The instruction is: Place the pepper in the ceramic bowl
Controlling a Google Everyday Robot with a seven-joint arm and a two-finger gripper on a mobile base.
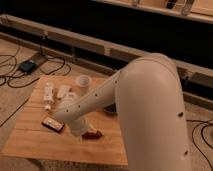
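The pepper (93,134) is a small dark red-brown piece lying on the wooden table (35,140) near its front edge. My gripper (80,130) is at the end of the big white arm, low over the table and right beside the pepper on its left, touching or nearly touching it. The ceramic bowl (111,108) is almost wholly hidden behind the arm; only a dark sliver shows to the right of the forearm, behind the pepper.
A flat black device with red marks (53,124) lies left of the gripper. A translucent white cup (82,81) stands at the back. A white bottle (48,95) and a white object (64,91) lie at the back left. Cables and a box (26,65) are on the floor.
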